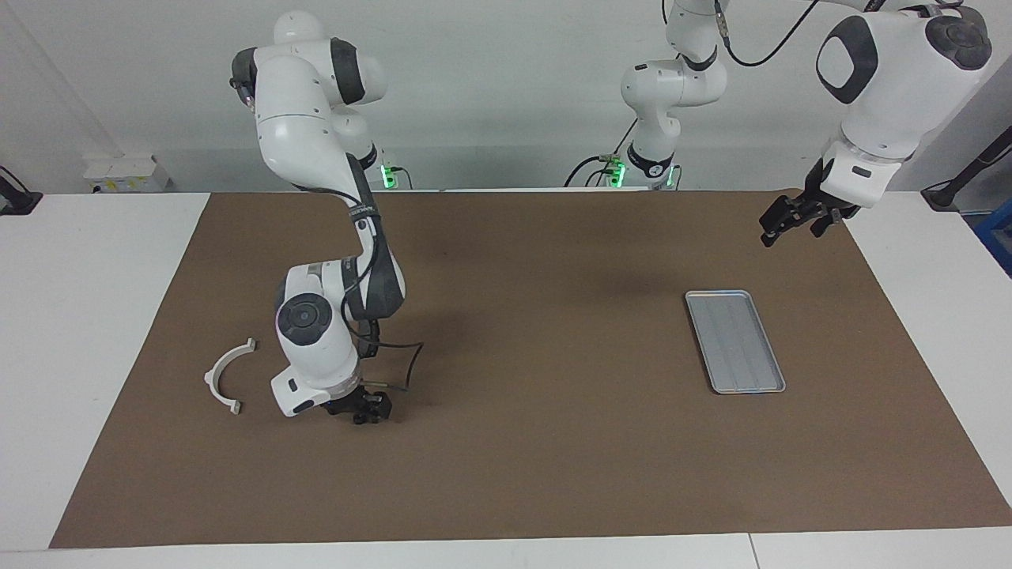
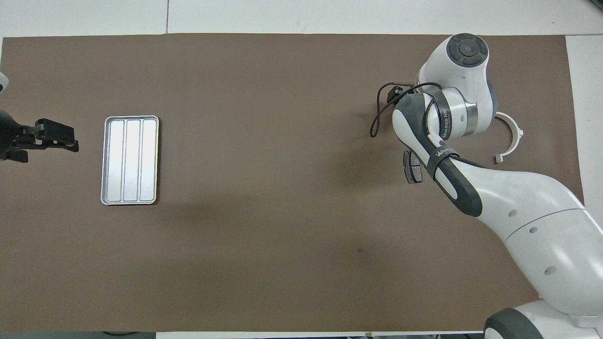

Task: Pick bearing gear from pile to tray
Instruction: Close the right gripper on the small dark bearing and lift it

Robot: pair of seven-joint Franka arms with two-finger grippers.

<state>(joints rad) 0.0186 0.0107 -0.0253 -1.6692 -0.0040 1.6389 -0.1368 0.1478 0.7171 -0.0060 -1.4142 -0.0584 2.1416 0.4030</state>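
The pile lies toward the right arm's end of the table: a white curved arc and a dark grey brake-pad piece. Farther from the robots than these lies a small black round piece, the bearing gear. My right gripper is down at the mat directly over it, and whether it grips the piece does not show. In the overhead view the arm's own wrist hides that gripper. The silver ribbed tray is empty. My left gripper waits open in the air beside the tray.
A brown mat covers the table, with white table edge around it. A black cable loops out from the right wrist just above the mat.
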